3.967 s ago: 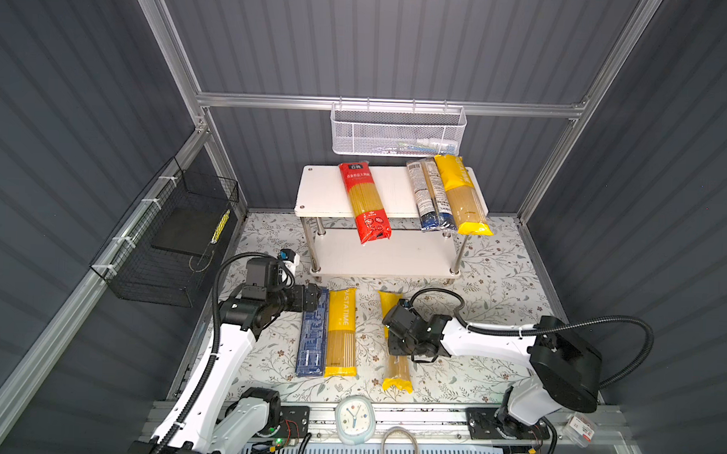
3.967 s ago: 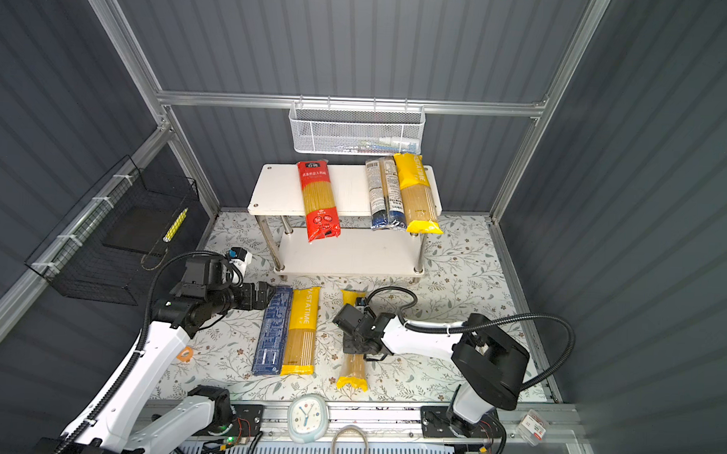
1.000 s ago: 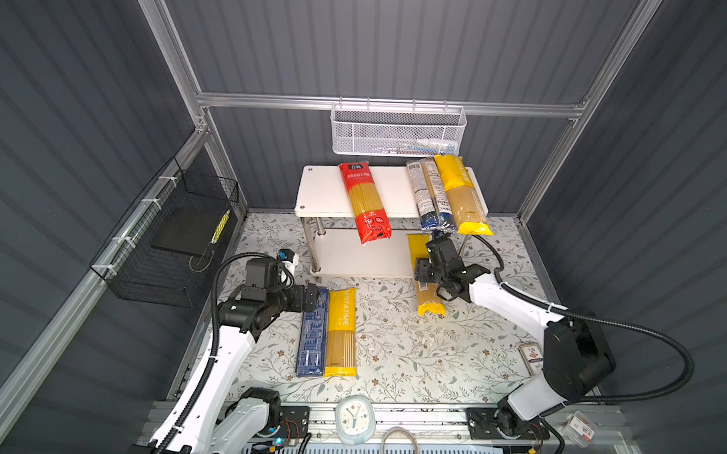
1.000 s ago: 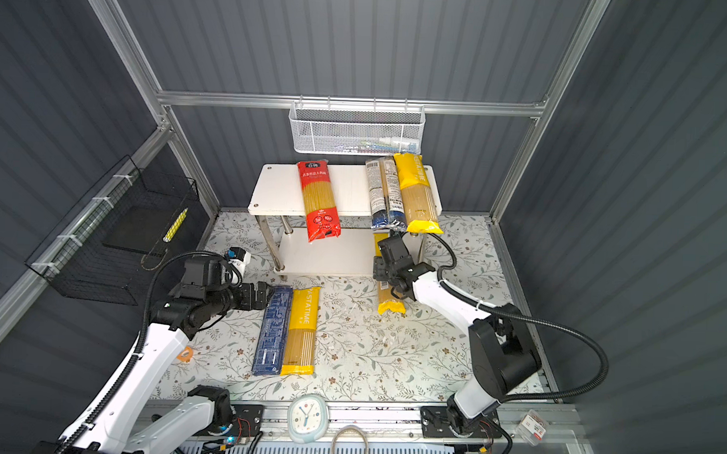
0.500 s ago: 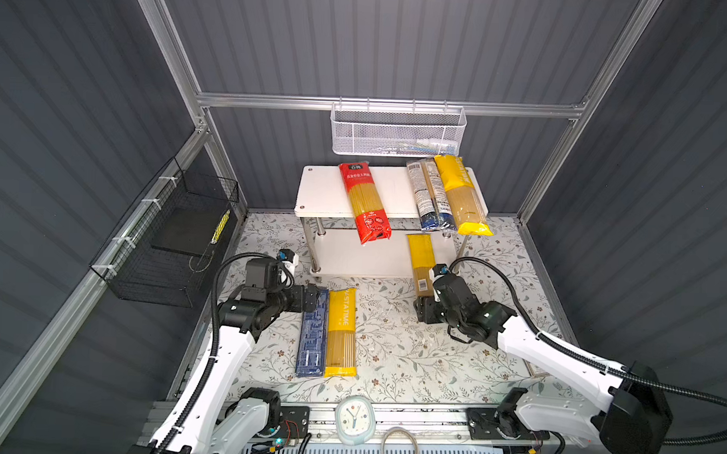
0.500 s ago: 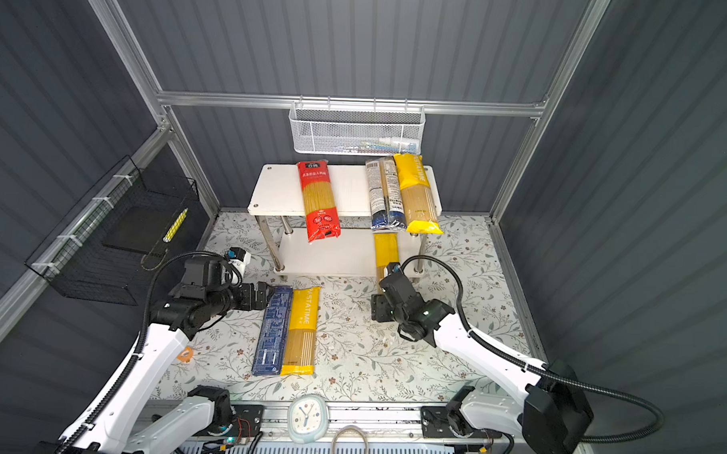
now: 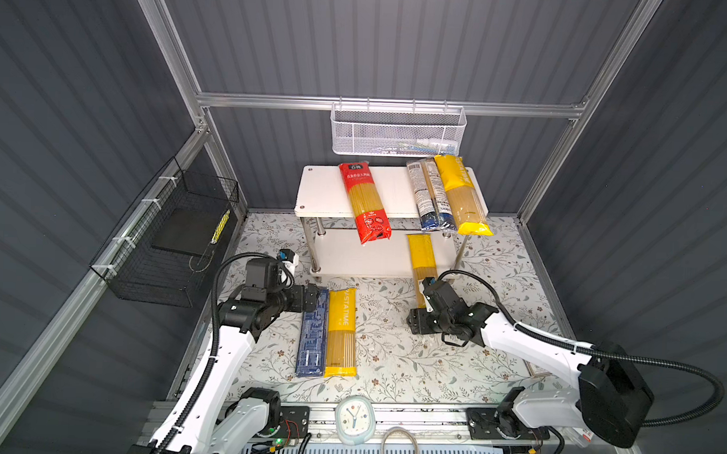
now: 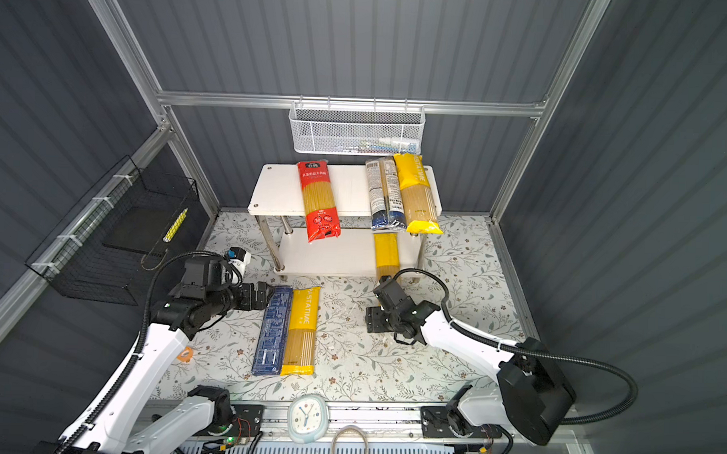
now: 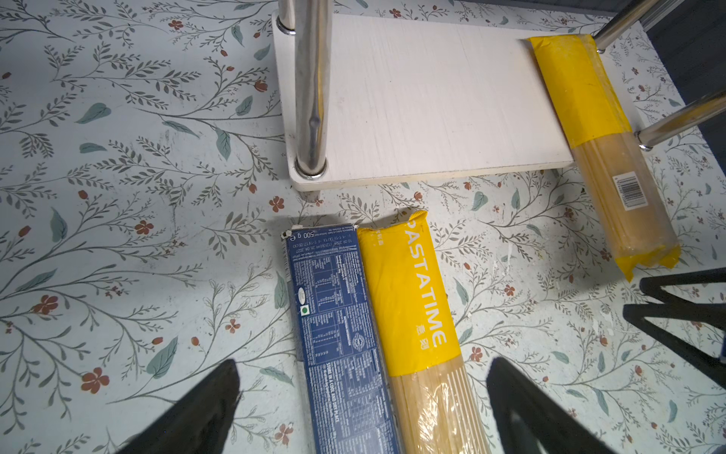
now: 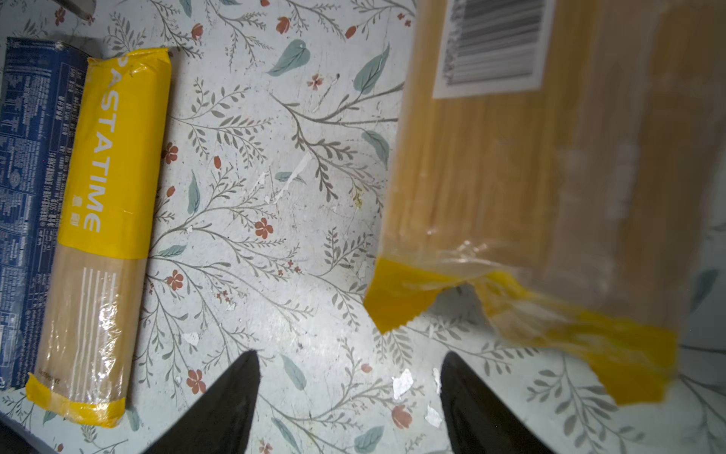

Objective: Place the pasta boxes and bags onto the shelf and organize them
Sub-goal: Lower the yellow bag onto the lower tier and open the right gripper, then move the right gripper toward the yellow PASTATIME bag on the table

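White two-tier board shelf on shiny metal posts [image 7: 325, 189] stands at the back of the floral-print mat [image 7: 390, 362]. Top tier: red spaghetti bag [image 7: 364, 203] near the middle, overhanging the front edge; clear bag with dark-blue end [image 7: 429, 197] and yellow bag [image 7: 463, 194] side by side at the right end. Lower tier: plain yellow bag with barcode label [image 7: 422, 259] at the right end, its near end sticking out past the board. On the mat, long dark-blue carton [image 7: 311, 338] and yellow PASTATIME bag [image 7: 341, 331] lie touching, parallel. Left gripper [image 9: 363, 365] spread wide over their far ends, holding nothing. Right gripper [image 10: 349, 353] released, empty, just beside the barcode bag's near end.
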Tool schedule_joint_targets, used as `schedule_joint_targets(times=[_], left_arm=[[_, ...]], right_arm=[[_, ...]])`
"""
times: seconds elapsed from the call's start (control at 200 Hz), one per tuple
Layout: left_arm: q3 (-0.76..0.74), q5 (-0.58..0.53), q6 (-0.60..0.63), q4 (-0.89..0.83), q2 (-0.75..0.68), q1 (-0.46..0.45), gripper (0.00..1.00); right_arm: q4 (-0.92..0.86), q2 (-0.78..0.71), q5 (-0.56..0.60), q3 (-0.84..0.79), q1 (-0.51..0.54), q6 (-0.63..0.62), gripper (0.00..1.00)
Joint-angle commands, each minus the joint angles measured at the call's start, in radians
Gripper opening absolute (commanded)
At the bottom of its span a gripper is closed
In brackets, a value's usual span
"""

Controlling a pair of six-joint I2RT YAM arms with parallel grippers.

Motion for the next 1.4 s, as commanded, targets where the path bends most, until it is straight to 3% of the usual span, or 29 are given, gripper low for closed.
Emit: schedule_joint_targets(times=[0.0,0.36,0.695,0.985,1.226,1.396], left_arm=[[-0.006,-0.003,-0.002,-0.030,-0.010,-0.008,0.99],[-0.006,-0.008,-0.001,-0.030,-0.014,-0.008,0.99],[-0.006,-0.011,-0.002,-0.033,-0.014,-0.008,0.99],[-0.006,-0.011,-0.002,-0.033,-0.016,-0.008,0.99],[-0.003,-0.017,-0.032,-0.035,-0.007,-0.008,0.99],[0.003,-0.018,-0.028,-0.041,0.004,-0.008,0.99]], right_arm=[[0.040,0.019,0.024,0.005,-0.012,-0.015,0.75],[0.143,0.062,-0.002,0.042,-0.100,-0.053,0.75],[0.173,0.145,-0.043,0.113,-0.105,-0.078,0.75],[0.109,0.115,-0.020,0.150,-0.100,-0.102,0.75],[0.002,0.015,0.030,0.148,0.069,0.002,0.77],[0.077,0.000,0.033,0.104,0.192,0.153,0.78]])
